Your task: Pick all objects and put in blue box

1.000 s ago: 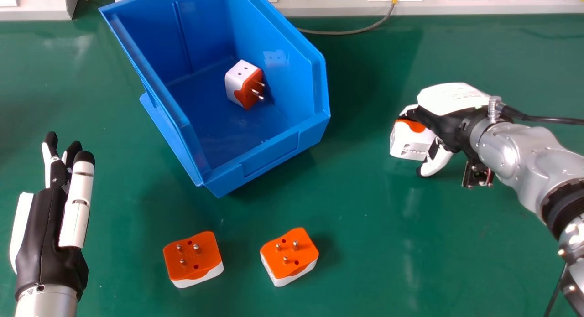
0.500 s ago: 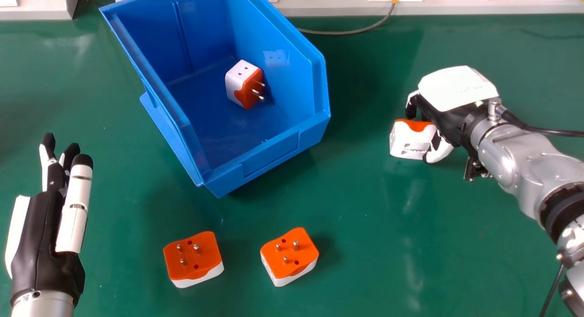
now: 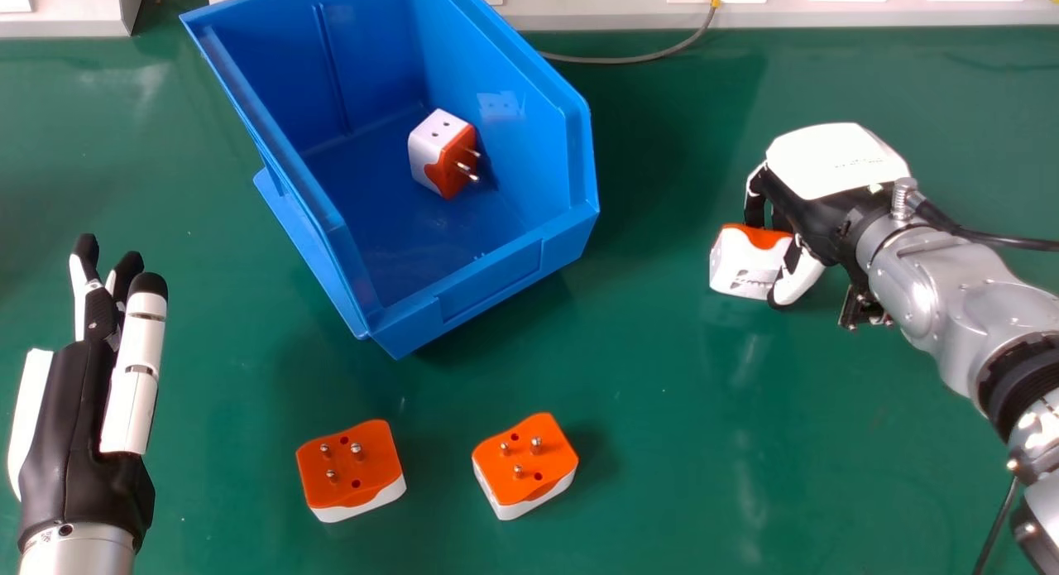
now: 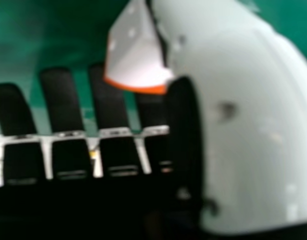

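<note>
The right hand [image 3: 807, 215] is closing around a boxy white-and-orange plastic adapter [image 3: 740, 265], well apart from the blue plastic box [image 3: 492, 281]; the left hand [image 3: 83, 426] is wide.

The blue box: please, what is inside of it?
One white-and-orange plug adapter lies inside the blue box, prongs toward one side wall. What is directly beneath the adapter is covered.

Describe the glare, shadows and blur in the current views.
Head view: pale glare streaks on the green table, soft shadows beside the blue box, a faint reflection on its inner wall; objects look crisp. Right hand view: the thumb and the white-and-orange adapter are blurred, the lower part nearly black.
</note>
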Available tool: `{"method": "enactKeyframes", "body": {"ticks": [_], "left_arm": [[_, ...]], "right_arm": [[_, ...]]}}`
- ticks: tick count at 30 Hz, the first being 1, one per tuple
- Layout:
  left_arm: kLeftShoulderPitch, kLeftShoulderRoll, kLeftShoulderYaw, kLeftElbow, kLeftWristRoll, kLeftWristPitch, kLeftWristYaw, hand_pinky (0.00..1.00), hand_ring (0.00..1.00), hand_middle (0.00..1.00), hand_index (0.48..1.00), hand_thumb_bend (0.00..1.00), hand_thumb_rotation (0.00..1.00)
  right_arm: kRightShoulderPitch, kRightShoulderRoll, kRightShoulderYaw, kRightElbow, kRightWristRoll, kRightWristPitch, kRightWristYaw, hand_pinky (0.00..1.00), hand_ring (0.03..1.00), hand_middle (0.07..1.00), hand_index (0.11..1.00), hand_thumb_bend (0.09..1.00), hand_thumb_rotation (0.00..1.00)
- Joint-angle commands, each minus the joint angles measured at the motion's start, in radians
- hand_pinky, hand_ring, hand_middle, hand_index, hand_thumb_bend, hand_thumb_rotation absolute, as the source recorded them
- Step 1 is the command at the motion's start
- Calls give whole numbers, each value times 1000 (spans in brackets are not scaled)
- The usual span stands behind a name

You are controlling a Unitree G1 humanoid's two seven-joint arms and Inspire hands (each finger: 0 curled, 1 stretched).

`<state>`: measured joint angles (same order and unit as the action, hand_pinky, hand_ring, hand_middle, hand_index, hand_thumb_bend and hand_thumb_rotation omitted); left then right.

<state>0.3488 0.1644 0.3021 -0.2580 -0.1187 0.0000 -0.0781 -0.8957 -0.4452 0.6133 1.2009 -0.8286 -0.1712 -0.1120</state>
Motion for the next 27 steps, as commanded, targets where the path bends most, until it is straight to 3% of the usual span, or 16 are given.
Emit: {"method": "enactKeyframes", "body": {"ticks": [1,5,8,11,14,27], "left_arm": [[-1,-3,6,-28,-3,-2,7,976,991,994,985,226,910],[-8,-4,5,-24,-2,1,9,977,992,994,986,222,910],[-8,-5,3,-28,1,4,12,977,992,995,986,220,910],[-6,-6,1,-31,-1,4,13,978,992,996,986,214,911],[-10,-7,0,-24,1,0,15,978,992,997,987,210,911],[-19,-12,-7,-19,8,3,23,979,992,999,988,209,914]], "right_arm": [[-6,-21,-15,-10,17,-14,-17,170,447,505,520,505,2],[-2,-19,-28,-1,24,-23,-29,133,297,484,498,510,4],[0,-16,-35,4,27,-15,-26,126,266,479,494,511,4],[0,-10,-40,7,30,3,-13,103,197,339,482,502,77],[-6,-2,-39,11,32,32,0,94,171,285,477,498,105],[-6,9,-85,-12,99,80,55,83,139,212,471,487,128]]}}
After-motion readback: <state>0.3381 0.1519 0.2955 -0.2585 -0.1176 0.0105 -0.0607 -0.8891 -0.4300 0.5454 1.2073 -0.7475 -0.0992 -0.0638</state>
